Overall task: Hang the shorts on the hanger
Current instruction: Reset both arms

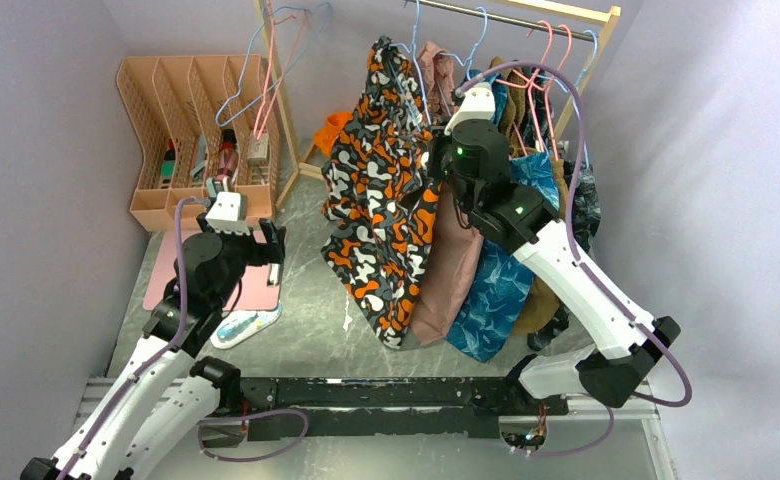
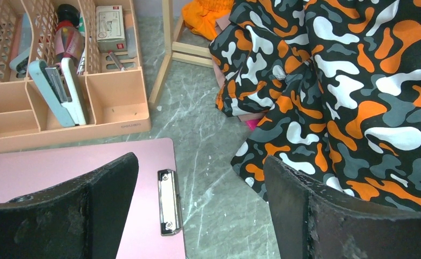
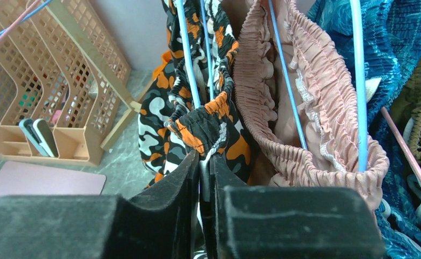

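Note:
The shorts (image 1: 381, 200), in orange, black, white and grey blotches, hang from the rack on the light-blue hanger (image 1: 415, 45). Their hem reaches down near the table. My right gripper (image 1: 434, 163) is up at their waistband. In the right wrist view its jaws (image 3: 205, 156) stand nearly together with a fold of the shorts (image 3: 197, 127) pinched between them, and the hanger's blue wire (image 3: 185, 54) runs up just beyond. My left gripper (image 1: 271, 250) is low on the left and open (image 2: 200, 172), with bare table between its fingers and the shorts (image 2: 348, 81) to its right.
A dusty-pink garment (image 1: 451, 270) and a blue leaf-print one (image 1: 496, 290) hang right of the shorts, with pink hangers (image 1: 546, 70) on the metal rail (image 1: 526, 15). A peach desk organizer (image 1: 181, 130) stands at back left. A pink clipboard (image 2: 62, 167) lies under my left gripper.

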{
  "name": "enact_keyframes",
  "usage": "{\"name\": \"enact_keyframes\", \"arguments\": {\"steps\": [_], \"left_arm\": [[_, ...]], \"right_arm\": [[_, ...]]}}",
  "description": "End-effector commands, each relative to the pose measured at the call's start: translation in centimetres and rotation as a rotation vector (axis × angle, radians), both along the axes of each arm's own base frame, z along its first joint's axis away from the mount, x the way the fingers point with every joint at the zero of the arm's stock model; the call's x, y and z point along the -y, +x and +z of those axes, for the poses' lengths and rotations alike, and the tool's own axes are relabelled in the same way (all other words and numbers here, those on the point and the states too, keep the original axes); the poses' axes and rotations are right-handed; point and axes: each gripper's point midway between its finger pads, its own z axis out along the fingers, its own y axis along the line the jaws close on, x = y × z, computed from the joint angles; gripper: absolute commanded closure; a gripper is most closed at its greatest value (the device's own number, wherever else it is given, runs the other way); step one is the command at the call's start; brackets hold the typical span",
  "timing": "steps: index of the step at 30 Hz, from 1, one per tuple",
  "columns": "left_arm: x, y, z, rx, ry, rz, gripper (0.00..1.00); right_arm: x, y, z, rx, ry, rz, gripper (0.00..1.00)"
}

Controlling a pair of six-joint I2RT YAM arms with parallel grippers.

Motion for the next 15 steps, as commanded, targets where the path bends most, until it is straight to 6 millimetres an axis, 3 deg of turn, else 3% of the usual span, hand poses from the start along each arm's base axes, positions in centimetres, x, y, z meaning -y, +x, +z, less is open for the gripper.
{"name": "enact_keyframes", "arguments": {"steps": [1, 5, 15], "left_arm": [[-0.5, 0.0, -0.3, -0.004, 0.021, 0.018, 0.11], [-0.4, 0.1, -0.4, -0.010, 0.023, 0.015, 0.11], [-0.6, 0.1, -0.6, -0.019, 0.028, 0.023, 0.11]], "right_arm": [[1.3, -0.3, 2.2, 0.048, 0.038, -0.053, 0.88], [2.0, -0.7, 2.0, 0.036, 0.038, -0.074, 1.00], [2.7, -1.5, 1.6, 0.009, 0.047, -0.093, 1.00]]}}
